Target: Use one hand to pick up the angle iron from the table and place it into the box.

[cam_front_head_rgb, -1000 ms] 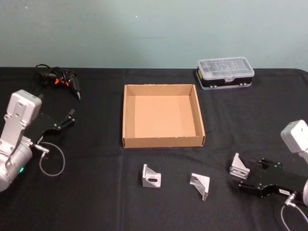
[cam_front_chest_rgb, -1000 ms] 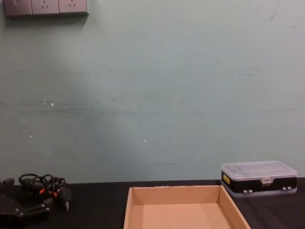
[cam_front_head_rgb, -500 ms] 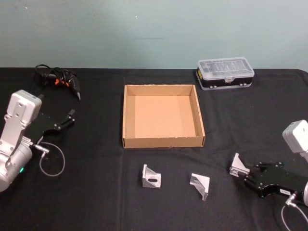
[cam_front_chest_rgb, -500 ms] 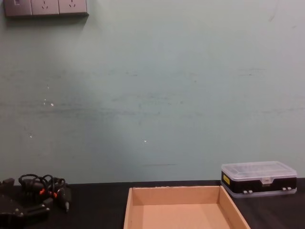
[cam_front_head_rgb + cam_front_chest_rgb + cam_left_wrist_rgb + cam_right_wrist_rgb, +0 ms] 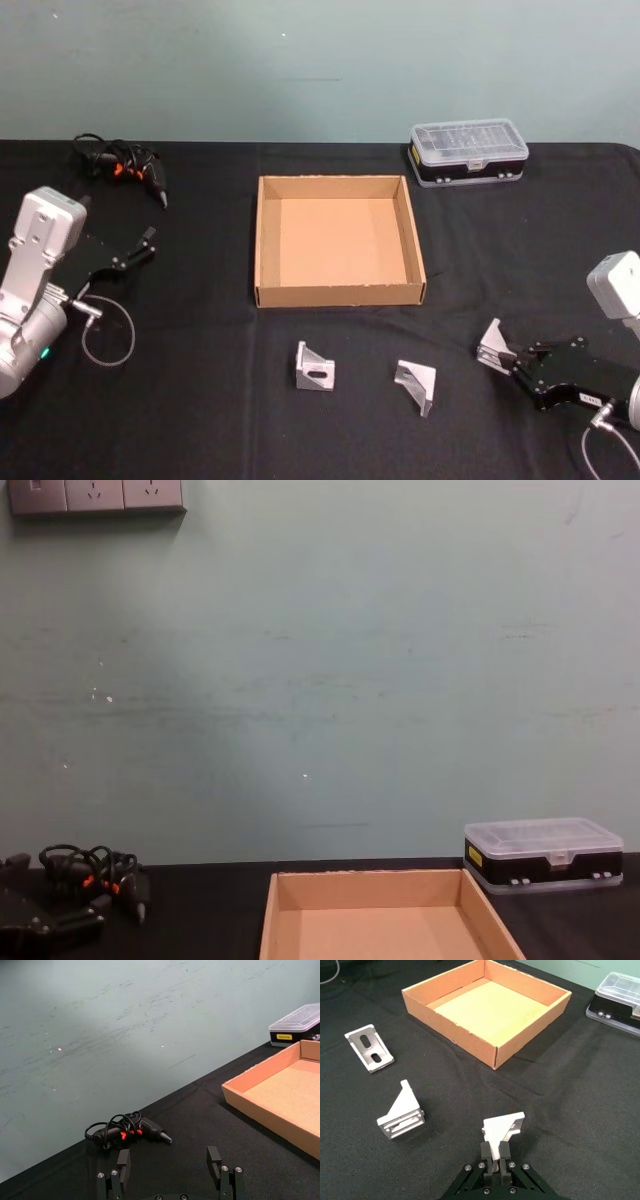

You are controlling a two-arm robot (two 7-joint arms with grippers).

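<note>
Angle iron (image 5: 503, 1127) (pale silver, triangular gusset) is clamped in the right tool (image 5: 495, 1153); left tool (image 5: 167, 1160) hangs open far left.

Left wrist view: box (image 5: 265, 1115) far side and case (image 5: 296, 1024) right end run off picture edge; left gripper (image 5: 169, 1162) lower part cut by bottom edge.
Right wrist view: angle iron (image 5: 503, 1126) lower edge hidden where right gripper (image 5: 495, 1152) pinches it; case cut at corner.
Chest view: box front cut by bottom edge; left gripper partly cut at lower left corner.
Head view: left arm (image 5: 35, 260), right arm (image 5: 620, 285) cut at side edges; box near inner wall hidden.
Case contents too blurred to tell.
</note>
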